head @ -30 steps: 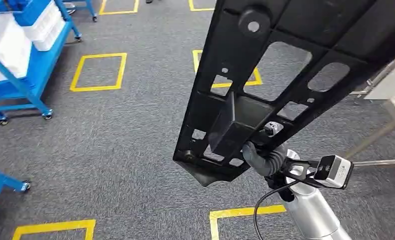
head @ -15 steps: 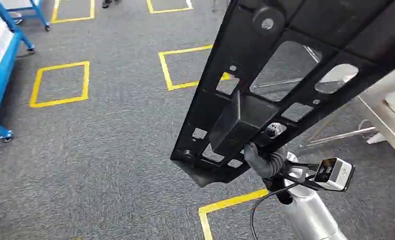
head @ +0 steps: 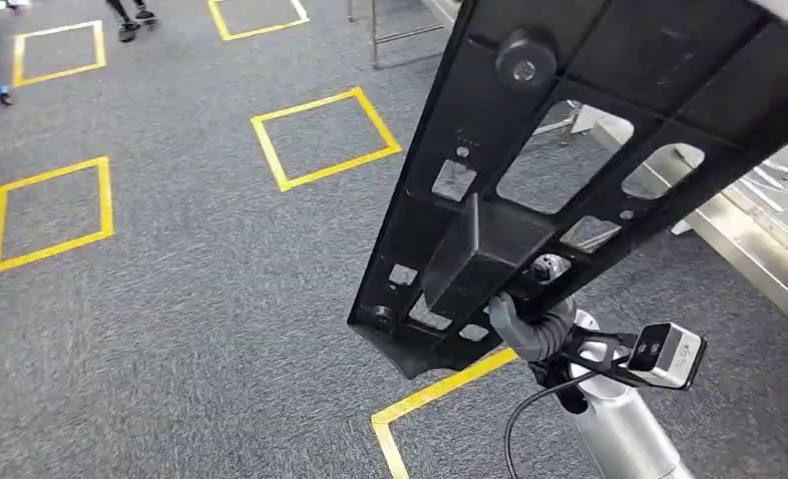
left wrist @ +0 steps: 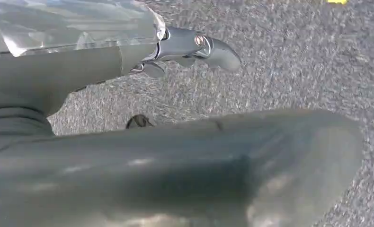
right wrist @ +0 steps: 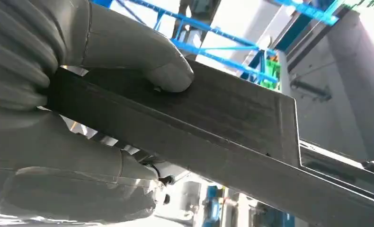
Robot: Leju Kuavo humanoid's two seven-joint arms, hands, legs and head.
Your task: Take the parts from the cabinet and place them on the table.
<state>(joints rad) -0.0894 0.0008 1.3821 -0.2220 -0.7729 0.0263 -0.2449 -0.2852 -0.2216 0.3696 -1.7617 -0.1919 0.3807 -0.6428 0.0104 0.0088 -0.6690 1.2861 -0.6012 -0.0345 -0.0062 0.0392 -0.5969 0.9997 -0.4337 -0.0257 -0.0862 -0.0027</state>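
A long black plastic part (head: 570, 150) with several cut-outs and a boxy block in its middle stands tilted in front of me, over the grey carpet. My right hand (head: 530, 321) grips its lower edge from below. In the right wrist view the thumb (right wrist: 128, 47) presses on one face of the black part (right wrist: 204, 123) and the fingers (right wrist: 62, 189) wrap the other. My left hand (left wrist: 190, 47) hangs over the carpet, its fingers stretched out and apart from the thick grey thumb (left wrist: 175, 161), with nothing in it.
A steel table (head: 759, 254) comes in at the right edge, with metal legs (head: 390, 30) behind it. Yellow tape squares (head: 322, 138) mark the carpet. A person's feet (head: 131, 12) stand at the far left.
The camera has turned right: the blue carts have slid out on the left and the steel table has come in on the right. The right hand holds the part as before.
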